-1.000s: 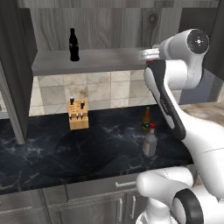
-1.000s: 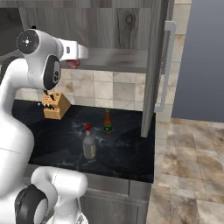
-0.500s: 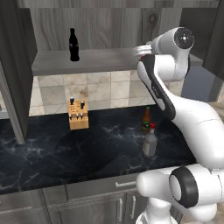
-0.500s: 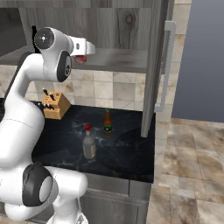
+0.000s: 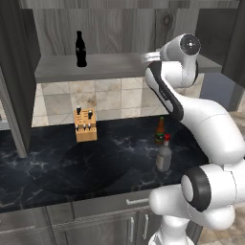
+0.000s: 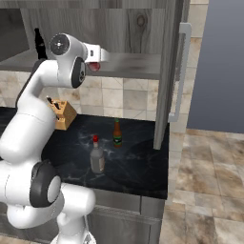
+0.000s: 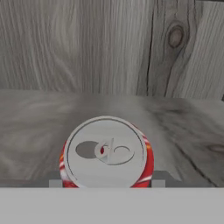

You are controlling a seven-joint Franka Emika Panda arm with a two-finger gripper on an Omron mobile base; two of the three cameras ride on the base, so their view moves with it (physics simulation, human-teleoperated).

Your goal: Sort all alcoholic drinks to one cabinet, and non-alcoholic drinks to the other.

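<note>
My gripper (image 6: pixel 96 58) is up at the open cabinet's shelf (image 5: pixel 110 64), shut on the short red soda can (image 6: pixel 94 66). In the hand view the can's silver top (image 7: pixel 106 153) sits between my two fingertips, just over the shelf board. A black cola bottle (image 5: pixel 81 49) stands upright at the shelf's left end. On the dark counter below stand the slim green-brown bottle (image 5: pixel 160 131) and, nearer the front, the stouter clear-grey bottle with a red cap (image 5: pixel 164 154).
A wooden knife block (image 5: pixel 85 125) stands by the tiled back wall. The cabinet's doors hang open: one on the left (image 5: pixel 14 72), one on the right with a long handle (image 6: pixel 169 71). The counter ends at the right above tiled floor (image 6: pixel 209 181).
The arm has reached further in toward the shelf, carrying the red can with it. The bottles have not moved.
</note>
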